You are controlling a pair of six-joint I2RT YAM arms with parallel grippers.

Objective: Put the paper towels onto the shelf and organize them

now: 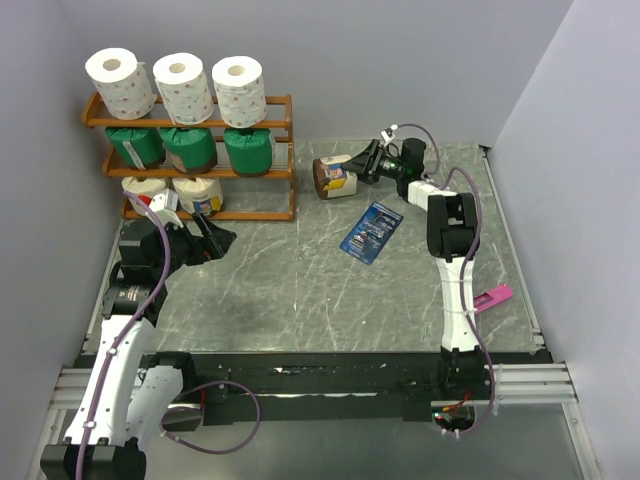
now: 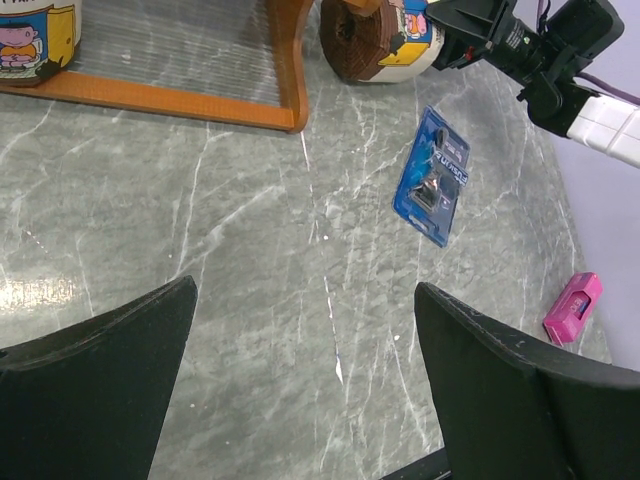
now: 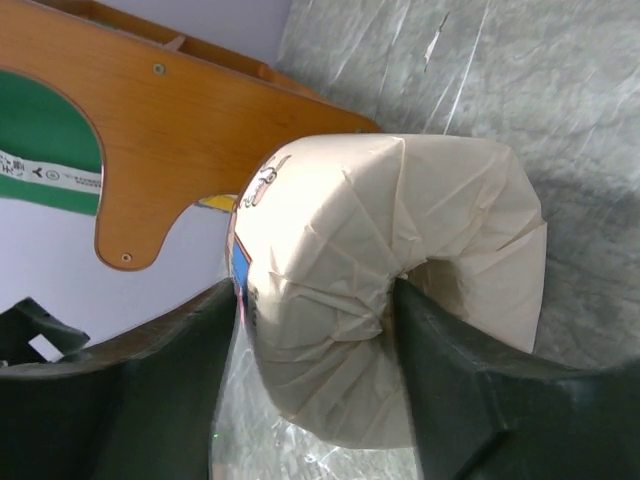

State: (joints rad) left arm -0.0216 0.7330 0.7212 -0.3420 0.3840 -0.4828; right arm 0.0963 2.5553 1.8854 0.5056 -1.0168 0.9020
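Observation:
The shelf [image 1: 290, 130] stands at the back left. Three white rolls [image 1: 182, 85] are on its top tier, three green rolls [image 1: 190, 148] on the middle tier, and two cream-and-brown rolls [image 1: 197, 192] on the bottom tier's left and middle. My right gripper [image 1: 352, 168] is closing on the third cream-and-brown roll [image 1: 333, 176], just right of the shelf. In the right wrist view one finger sits in the roll's [image 3: 400, 250] core and the other outside it. My left gripper [image 1: 222, 240] is open and empty in front of the shelf, above the table [image 2: 305, 300].
A flat dark-blue packet [image 1: 371, 232] lies mid-table, also in the left wrist view [image 2: 432, 178]. A small pink item [image 1: 493, 297] lies at the right edge. The shelf's wooden side panel [image 3: 150, 130] is close to the roll at my right gripper. Grey walls surround the table.

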